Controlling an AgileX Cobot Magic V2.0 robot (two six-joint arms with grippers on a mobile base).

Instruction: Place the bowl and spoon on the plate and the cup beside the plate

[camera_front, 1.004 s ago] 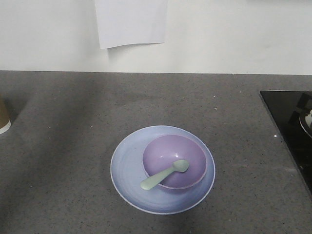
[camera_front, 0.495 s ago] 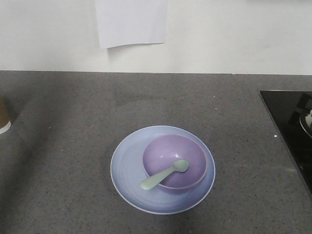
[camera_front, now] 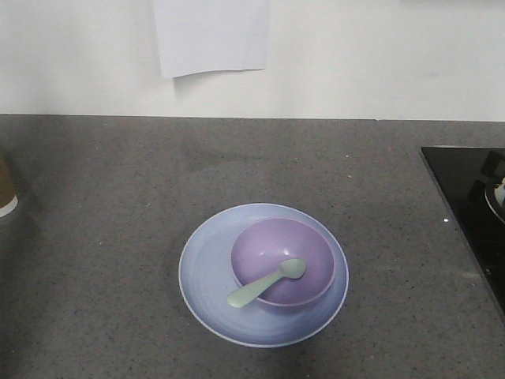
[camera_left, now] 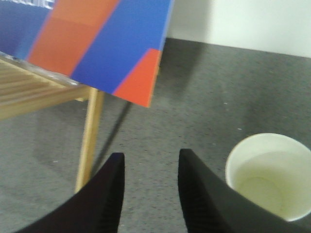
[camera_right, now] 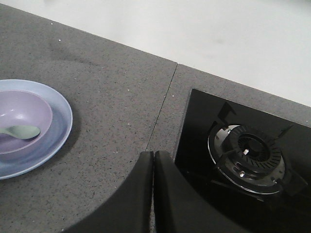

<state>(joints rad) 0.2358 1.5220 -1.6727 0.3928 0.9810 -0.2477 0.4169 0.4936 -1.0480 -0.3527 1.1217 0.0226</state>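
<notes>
Exterior front-facing view: the lavender bowl (camera_front: 282, 262) sits on the pale blue plate (camera_front: 207, 276), right of the plate's centre. The mint spoon (camera_front: 267, 283) lies with its scoop inside the bowl and its handle over the bowl's near-left rim. That part of the task looks done. The brown paper cup (camera_front: 5, 188) stands at the far left edge of the grey countertop (camera_front: 110, 181), well apart from the plate and mostly cut off by the frame.

Left wrist view: the left gripper (camera_left: 148, 194) has its fingers spread with only bare countertop between them. The cup (camera_left: 268, 174), upright and empty, is just to the right of the right finger, outside the gap. A wooden rack leg (camera_left: 89, 141) and a blue-and-orange panel (camera_left: 92, 43) stand close on the left.

Right wrist view: the right gripper (camera_right: 153, 194) has its fingers pressed together, holding nothing, above the countertop between the plate and the black hob (camera_right: 243, 150).

Risks, as judged:
- The gripper is offset from the cup; closing or descending here likely clips the rim and tips or pushes it.
- A hard squeeze likely crushes the thin paper wall.
- A sideways correction could strike the rack leg.
- Setting the cup down too near risks nudging the plate and dislodging the spoon.
</notes>
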